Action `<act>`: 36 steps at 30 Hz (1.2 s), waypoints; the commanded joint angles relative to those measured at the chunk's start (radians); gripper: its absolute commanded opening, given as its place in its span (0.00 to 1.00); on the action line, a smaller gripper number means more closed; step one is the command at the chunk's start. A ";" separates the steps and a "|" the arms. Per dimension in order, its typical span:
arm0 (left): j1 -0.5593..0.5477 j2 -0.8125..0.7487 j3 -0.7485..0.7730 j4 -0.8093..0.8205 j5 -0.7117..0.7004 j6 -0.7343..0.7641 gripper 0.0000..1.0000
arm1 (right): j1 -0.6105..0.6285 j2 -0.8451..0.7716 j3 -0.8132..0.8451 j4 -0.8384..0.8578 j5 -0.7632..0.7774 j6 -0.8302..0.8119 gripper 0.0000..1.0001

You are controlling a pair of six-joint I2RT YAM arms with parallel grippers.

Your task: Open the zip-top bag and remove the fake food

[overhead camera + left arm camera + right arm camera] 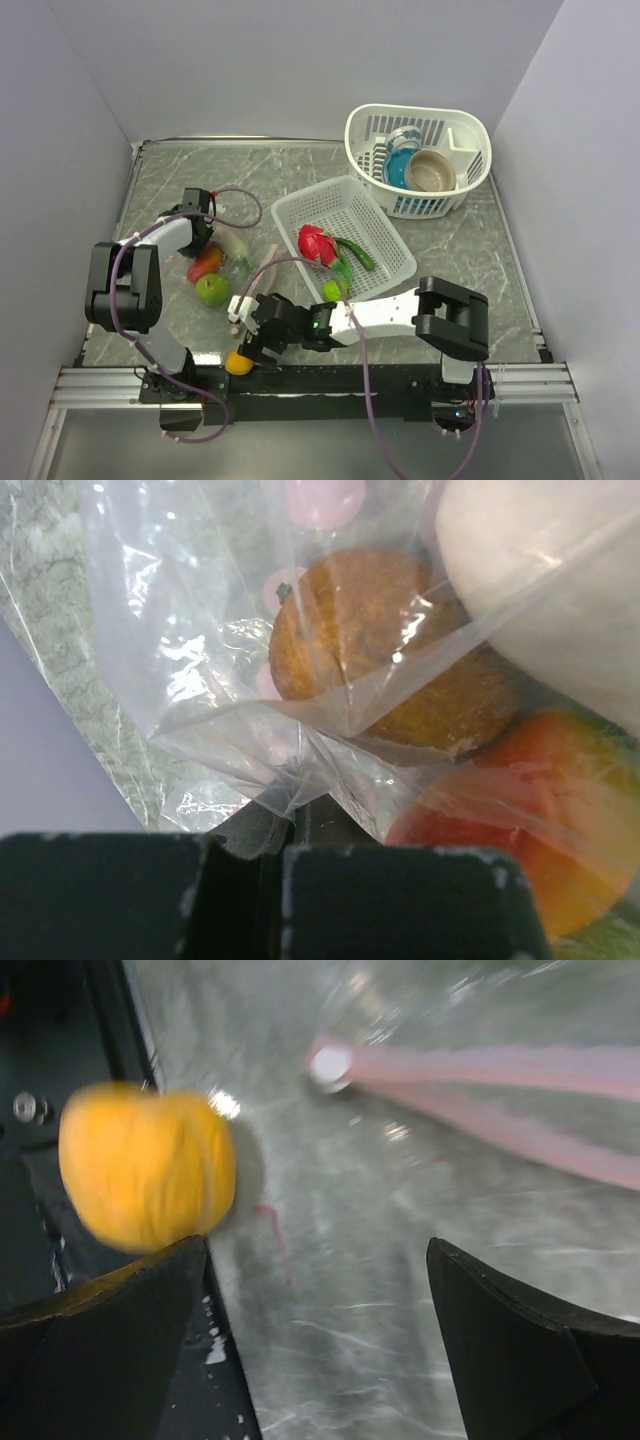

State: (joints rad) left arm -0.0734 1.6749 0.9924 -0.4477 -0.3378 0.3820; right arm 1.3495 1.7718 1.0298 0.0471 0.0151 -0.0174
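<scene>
Nearest, the right gripper (320, 1350) stands wide open beside a yellow fruit (145, 1175) at the near edge of the table (380, 1260). Only the left wrist view shows the left gripper (288, 845) pinching the zip-top bag (200, 630), an orange fruit (370, 630) inside.

Crowded front, open back
Bare table (300, 170) lies free behind the bag (238, 250); the flat basket (390, 240) fills the middle, a green apple (211, 290) sits left of it, and a yellow fruit (145, 1175) lies just beside the spread fingers of the right gripper (318, 1248).
</scene>
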 commanded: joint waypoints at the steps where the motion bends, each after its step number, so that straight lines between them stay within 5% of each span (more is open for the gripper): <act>1: -0.003 -0.037 0.003 -0.002 0.016 0.012 0.01 | 0.002 0.044 0.065 -0.042 -0.125 -0.010 1.00; 9: -0.003 -0.037 -0.005 0.007 0.008 0.018 0.01 | 0.014 -0.024 0.069 -0.050 -0.024 -0.007 1.00; 22: -0.003 -0.049 -0.009 0.009 0.016 0.021 0.01 | 0.017 0.112 0.222 -0.072 -0.201 0.010 1.00; 29: -0.003 -0.063 -0.023 0.017 0.017 0.031 0.01 | 0.013 0.218 0.291 -0.112 -0.089 -0.007 1.00; 36: -0.003 -0.067 -0.043 0.026 0.026 0.031 0.01 | 0.013 0.132 0.184 -0.050 -0.017 0.011 1.00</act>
State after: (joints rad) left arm -0.0734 1.6405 0.9604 -0.4355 -0.3367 0.4057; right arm 1.3590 1.9816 1.2537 -0.0422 -0.0490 -0.0162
